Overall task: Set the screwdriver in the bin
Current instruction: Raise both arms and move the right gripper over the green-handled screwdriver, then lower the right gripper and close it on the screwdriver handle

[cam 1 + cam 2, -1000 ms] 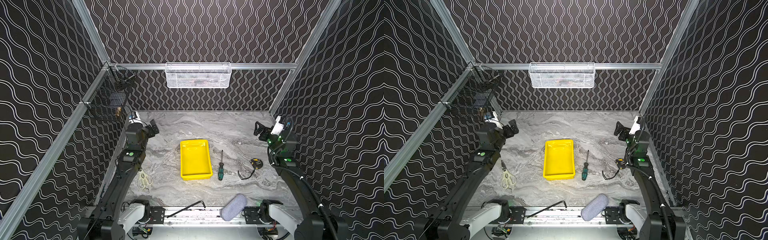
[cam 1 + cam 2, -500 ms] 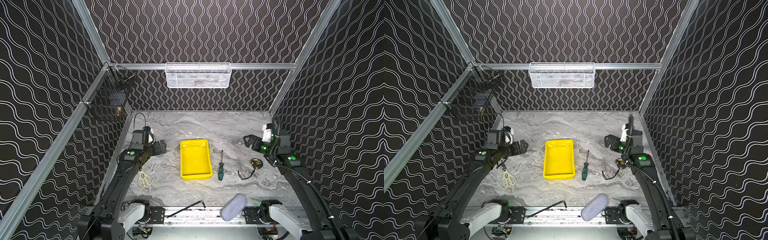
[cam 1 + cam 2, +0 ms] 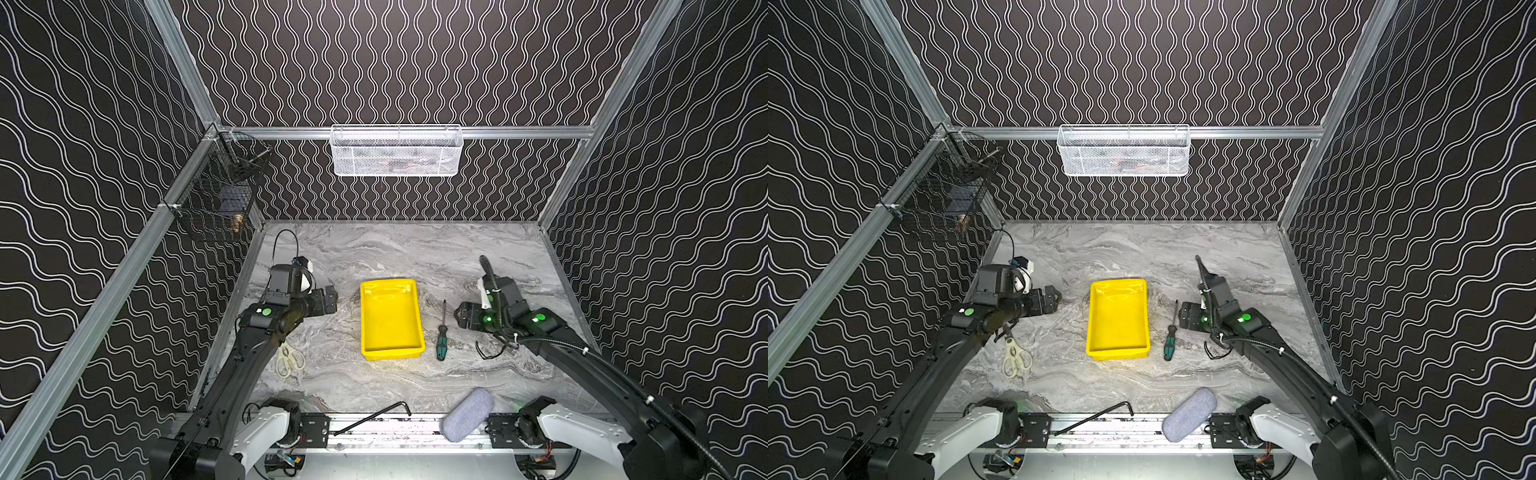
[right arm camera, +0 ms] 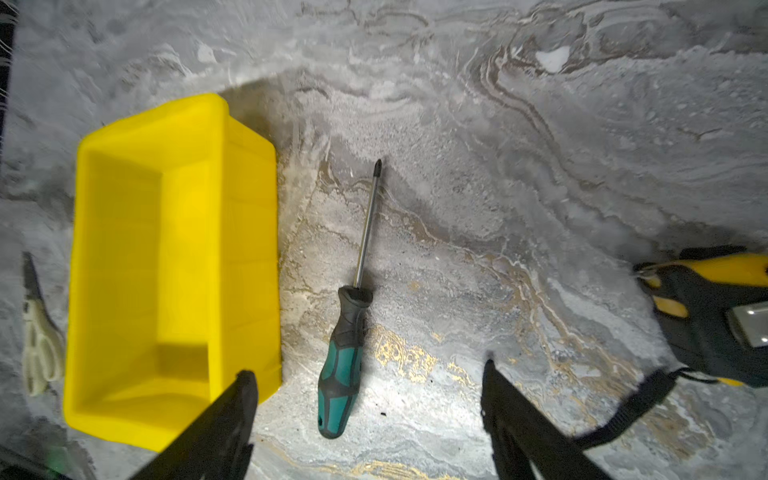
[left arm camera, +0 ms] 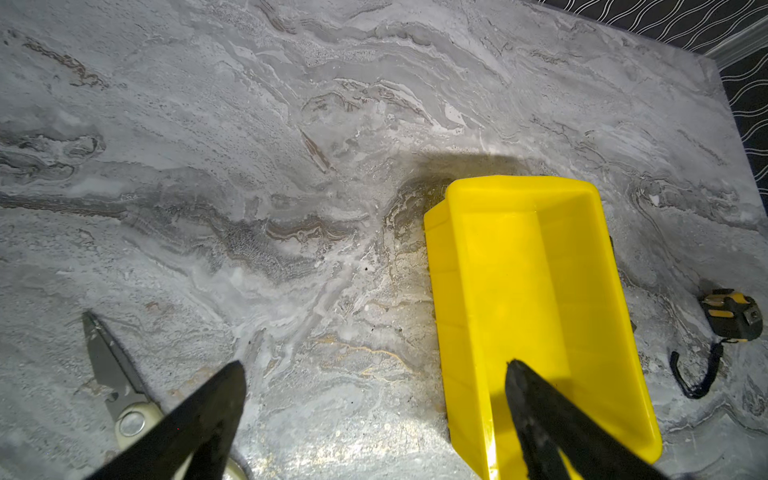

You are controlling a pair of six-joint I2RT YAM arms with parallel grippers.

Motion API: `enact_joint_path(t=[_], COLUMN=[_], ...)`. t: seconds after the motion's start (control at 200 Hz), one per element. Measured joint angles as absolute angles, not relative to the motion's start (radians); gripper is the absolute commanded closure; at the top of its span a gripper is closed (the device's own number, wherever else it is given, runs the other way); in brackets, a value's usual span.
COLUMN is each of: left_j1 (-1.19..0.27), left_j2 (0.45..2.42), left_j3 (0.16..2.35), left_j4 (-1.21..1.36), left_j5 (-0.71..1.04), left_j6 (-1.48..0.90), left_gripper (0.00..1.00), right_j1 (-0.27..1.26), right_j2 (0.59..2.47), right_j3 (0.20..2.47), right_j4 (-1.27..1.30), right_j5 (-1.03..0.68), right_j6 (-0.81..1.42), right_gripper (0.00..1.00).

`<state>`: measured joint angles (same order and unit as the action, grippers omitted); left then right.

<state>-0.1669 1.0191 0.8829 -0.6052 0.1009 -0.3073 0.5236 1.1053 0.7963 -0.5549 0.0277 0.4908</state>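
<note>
Grey marbled worktop (image 3: 374,257): teal-handled slim screwdriver (image 4: 347,328) lies just beside the shallow yellow plastic bin (image 4: 124,257). Right gripper (image 4: 365,386), spread and empty, could nudge the bin while descending.

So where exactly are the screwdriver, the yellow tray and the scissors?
screwdriver (image 4: 340,374): right wrist view, on the teal part of its handle.
yellow tray (image 3: 390,354): a top view, on its near wall.
scissors (image 3: 1016,359): a top view, on the cream handles.
</note>
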Motion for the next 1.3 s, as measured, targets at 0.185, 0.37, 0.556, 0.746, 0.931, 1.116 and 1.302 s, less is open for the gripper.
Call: enact_joint_path(t=[0.185, 0.37, 0.556, 0.746, 0.931, 1.116, 1.302], left_j1=[-0.171, -0.173, -0.174, -0.174, -0.174, -0.174, -0.174], left_j2=[1.013, 1.01, 1.012, 1.012, 1.019, 1.019, 1.022], left_j3=[0.883, 0.883, 0.884, 0.884, 0.884, 0.884, 0.884], left_j4=[-0.607, -0.607, -0.622, -0.626, -0.63, -0.63, -0.63], left_j5=[0.088, 0.084, 0.076, 0.062, 0.063, 0.062, 0.062], left_j6=[-0.307, -0.307, -0.308, -0.308, -0.308, -0.308, -0.308], left_gripper=[0.01, 0.01, 0.01, 0.01, 0.01, 0.01, 0.01], right_j1=[0.606, 0.648, 0.666, 0.677, 0.686, 0.699, 0.702], right_j2=[1.193, 1.272, 1.316, 1.346, 1.377, 1.387, 1.399], right_j3=[0.799, 0.776, 0.767, 0.767, 0.766, 0.763, 0.754], right_j4=[-0.553, -0.519, -0.487, -0.466, -0.458, -0.456, -0.45], right_j5=[0.08, 0.085, 0.088, 0.088, 0.088, 0.092, 0.091], right_j6=[0.526, 0.561, 0.577, 0.587, 0.594, 0.603, 0.607], right_gripper=[0.23, 0.31, 0.36, 0.38, 0.38, 0.38, 0.39])
